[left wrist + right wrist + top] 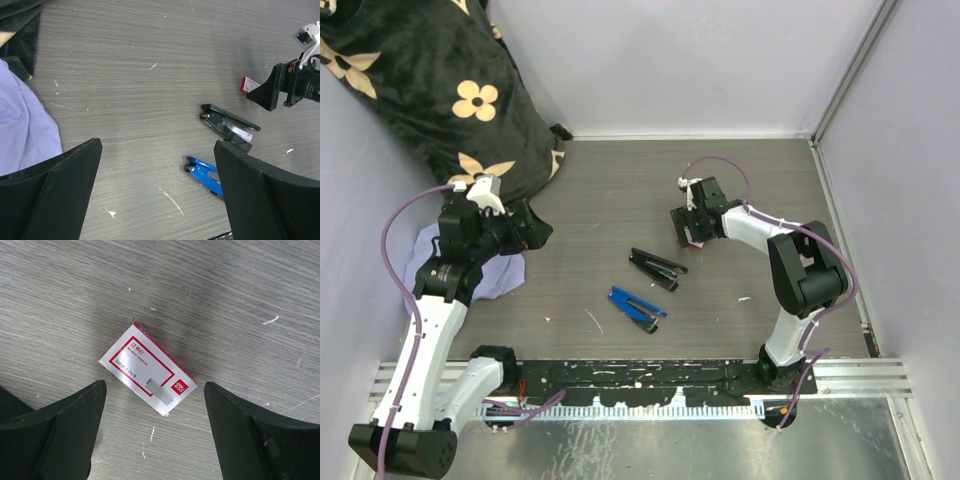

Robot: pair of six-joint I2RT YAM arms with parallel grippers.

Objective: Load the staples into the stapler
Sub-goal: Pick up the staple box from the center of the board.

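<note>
On the desk [620, 190], right of centre, the staples [147, 369] lie flat as a small closed box with the white and red label face up.

1. Orientation. In the right wrist view, I read the long axis of the box as running from upper left to lower right. The red-edged end with the brand mark points to the lower right.
2. Contents. I see no open flap, so what is inside the box is hidden. The label shows only a printed strip of staples.
3. Right hand [154, 390]. It is spread wide directly over the box, with one finger on each side and neither touching the cardboard.
4. Left hand [157, 145]. It is spread wide and holds nothing. It is above bare desk near the lavender cloth [470, 270], well apart from the box.
5. Staplers. The black stapler [658, 268] lies just nearer to me than the box, and the blue stapler [637, 308] lies nearer still. Both run from upper left to lower right in the top view, roughly parallel. The upper arm of the black stapler stands apart from its base, showing a metal channel. I cannot tell whether that channel holds anything.
</note>
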